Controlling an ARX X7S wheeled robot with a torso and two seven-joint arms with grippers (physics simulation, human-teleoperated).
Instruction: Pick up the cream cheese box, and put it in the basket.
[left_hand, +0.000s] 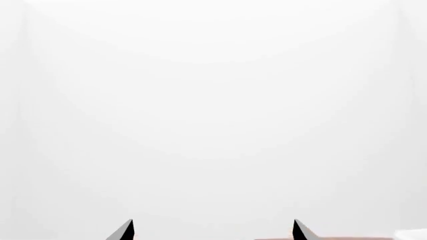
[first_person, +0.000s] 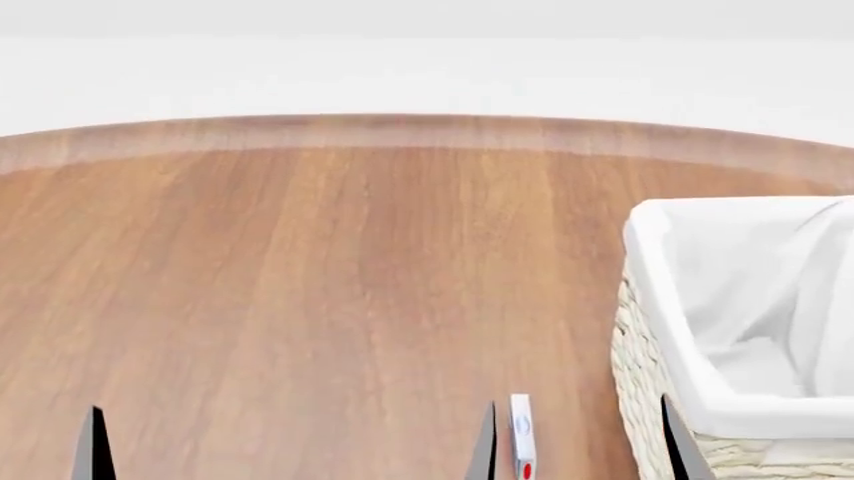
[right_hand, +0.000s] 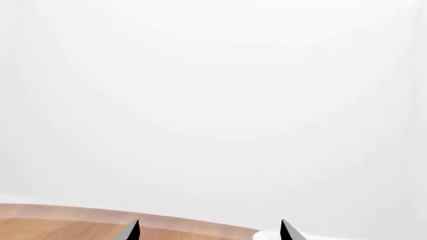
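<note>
White cream cheese box (first_person: 522, 438) shows unreadable blue print.

Only the fingertips (first_person: 94, 445) of the robot's body show: slim, matte black, tapering to sharp triangular points, plain and unmarked. Each wrist view shows two such tips (left_hand: 123, 231), identical in shape.

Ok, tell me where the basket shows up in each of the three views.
Head view: the basket fills the lower right corner, on the wooden table.
Left wrist view: only a white sliver at the bottom right edge, too small to identify.
Right wrist view: a white bit at the bottom edge, possibly its rim; unclear.
Shared landmark: the table's wooden edge, seen in all three.
</note>
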